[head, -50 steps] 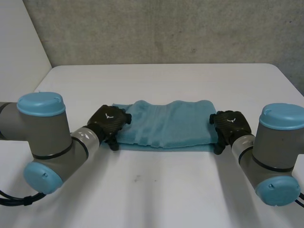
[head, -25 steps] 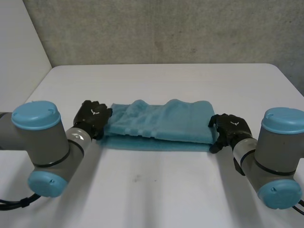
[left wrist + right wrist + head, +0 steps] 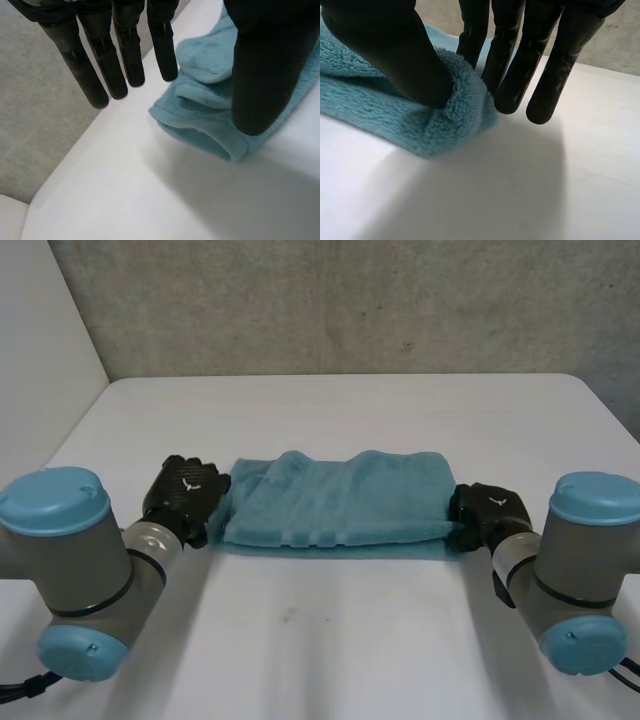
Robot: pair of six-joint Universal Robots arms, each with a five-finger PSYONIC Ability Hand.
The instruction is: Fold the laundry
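Observation:
A teal towel [image 3: 340, 502] lies folded in a long band across the middle of the white table [image 3: 330, 640]. My left hand [image 3: 185, 495] sits just off the towel's left end. In the left wrist view its fingers [image 3: 100, 65] hang straight beside the towel [image 3: 200, 107], the thumb hovers over the end, and nothing is held. My right hand [image 3: 490, 512] is at the towel's right end. In the right wrist view its thumb [image 3: 395, 50] presses the end of the towel [image 3: 375, 107] against the fingers [image 3: 512, 65] behind it.
A grey wall rises behind the table's far edge. Bare tabletop stretches in front of the towel and beyond it. Both grey arms with light-blue caps come in low at the near corners.
The left hand has slid off the towel's left end and stayed open. The right hand has closed on the right end. The towel's top layer now lies flatter, reaching nearer the front edge.

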